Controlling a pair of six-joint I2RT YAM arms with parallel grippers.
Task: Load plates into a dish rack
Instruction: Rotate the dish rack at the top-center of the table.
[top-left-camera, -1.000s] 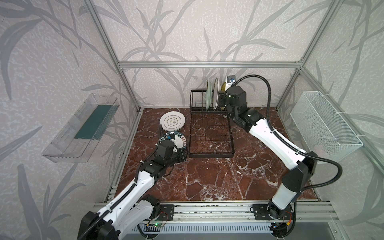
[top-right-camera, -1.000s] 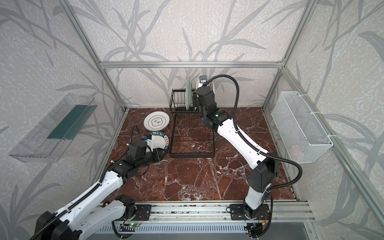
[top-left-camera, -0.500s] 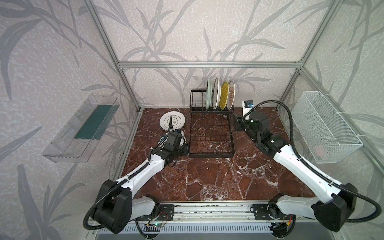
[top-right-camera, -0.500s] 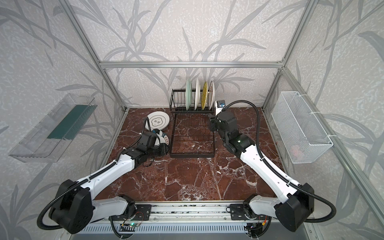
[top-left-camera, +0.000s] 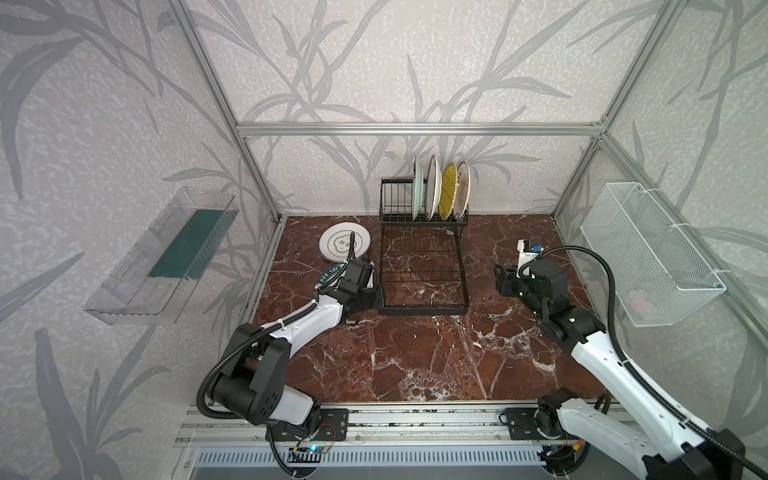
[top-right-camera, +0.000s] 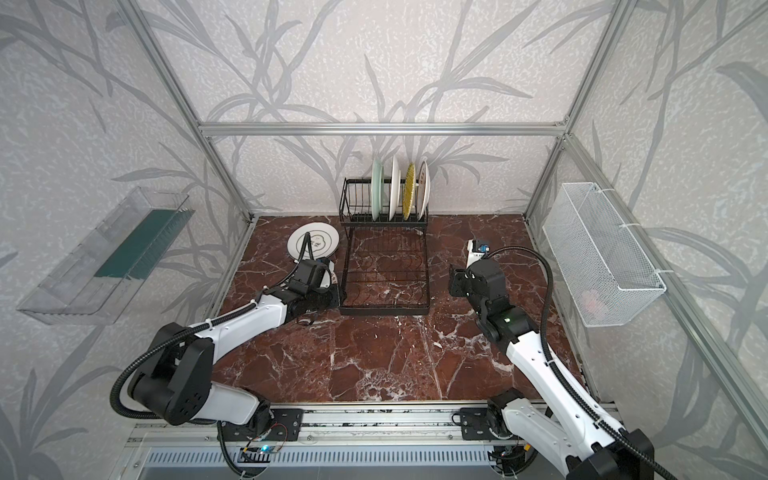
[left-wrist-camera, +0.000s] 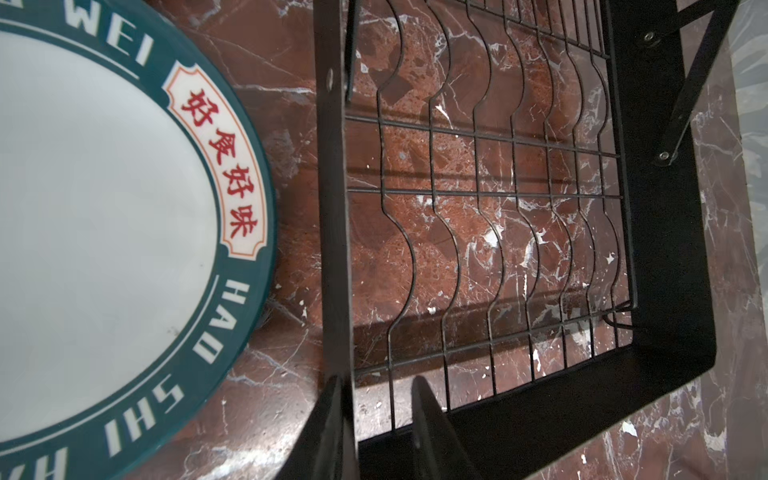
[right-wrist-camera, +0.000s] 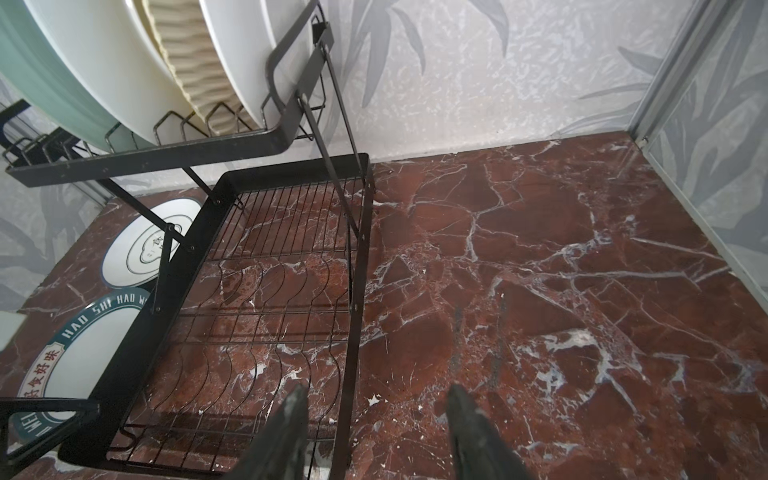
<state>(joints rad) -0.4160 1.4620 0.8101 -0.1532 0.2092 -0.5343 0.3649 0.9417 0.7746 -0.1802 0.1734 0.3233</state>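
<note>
Teal-rimmed white round plate lies flat beside your left fingers;
those stand narrowly apart, right fingers wider; both empty.

Six plates, one dish rack, one mesh basket, one clear tray.

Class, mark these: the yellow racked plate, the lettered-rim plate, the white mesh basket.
yellow plate (top-left-camera: 449, 191): in a top view, its face.
lettered-rim plate (left-wrist-camera: 104, 216): left wrist view, white centre.
white mesh basket (top-left-camera: 648, 257): in a top view, side wall.
</note>
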